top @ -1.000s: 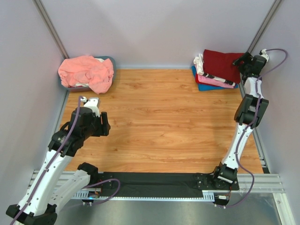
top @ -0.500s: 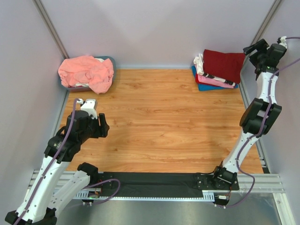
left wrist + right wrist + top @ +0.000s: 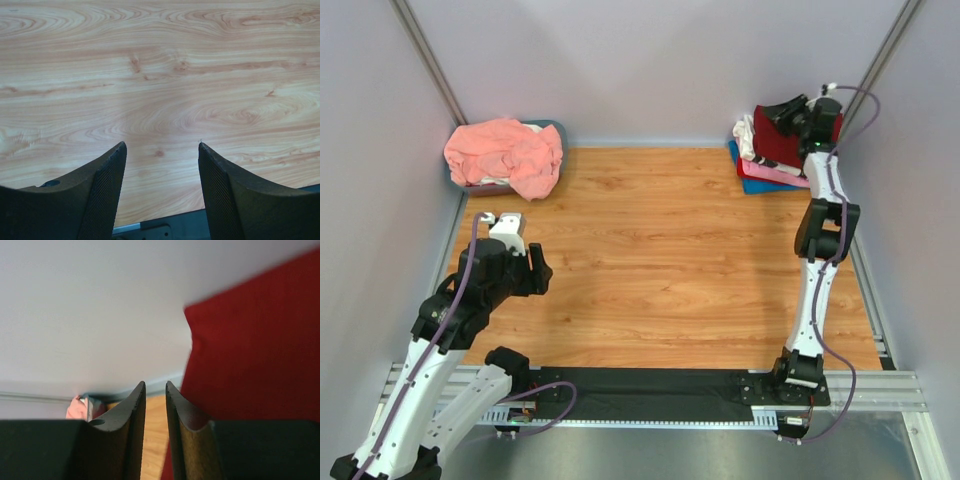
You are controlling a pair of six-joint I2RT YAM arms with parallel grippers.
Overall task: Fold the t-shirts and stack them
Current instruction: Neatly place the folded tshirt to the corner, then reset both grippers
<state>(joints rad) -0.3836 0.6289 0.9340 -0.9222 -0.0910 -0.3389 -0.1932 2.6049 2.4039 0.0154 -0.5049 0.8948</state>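
Most looks done: the folded stack [image 3: 757, 182], dark red t-shirt [image 3: 260, 350] on top, sits just beside the nearly clenched, empty right end effector [image 3: 155, 384], while the crumpled salmon-pink t-shirt [image 3: 505, 155] waits well beyond the released left end effector [image 3: 161, 146].

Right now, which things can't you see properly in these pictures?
Top external: the dark red t-shirt is partly covered by the right gripper.
Top external: white t-shirt, pink t-shirt and blue t-shirt beneath show only edges.
Top external: the bin is mostly buried under the salmon-pink t-shirt.
Right wrist: that red shirt is blurred and cropped at the edge.
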